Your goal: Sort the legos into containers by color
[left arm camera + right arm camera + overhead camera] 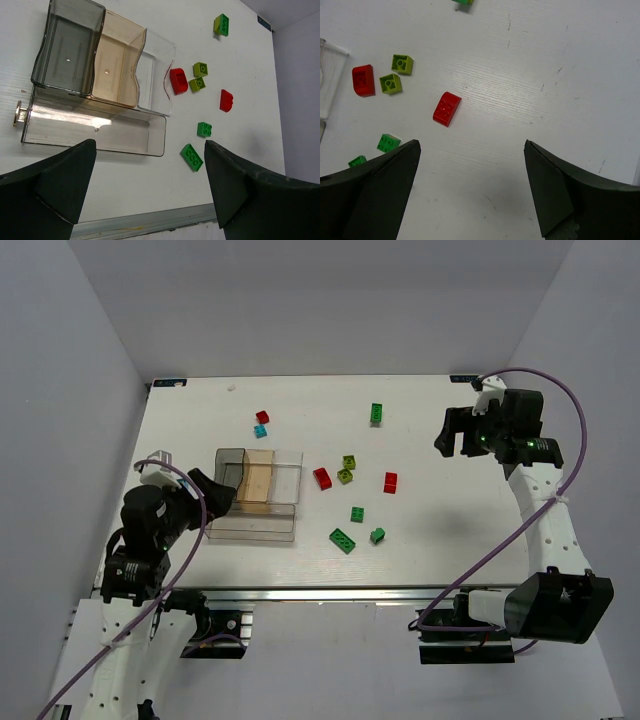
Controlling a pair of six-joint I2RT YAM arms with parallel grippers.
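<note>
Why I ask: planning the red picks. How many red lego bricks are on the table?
3 red plastic bricks: the far one beside a cyan brick, one right of the see-through bins, one mid-table. None looks hidden.

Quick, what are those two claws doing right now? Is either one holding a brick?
Left gripper: open, holding nothing.
Right gripper: open, holding nothing.
</note>
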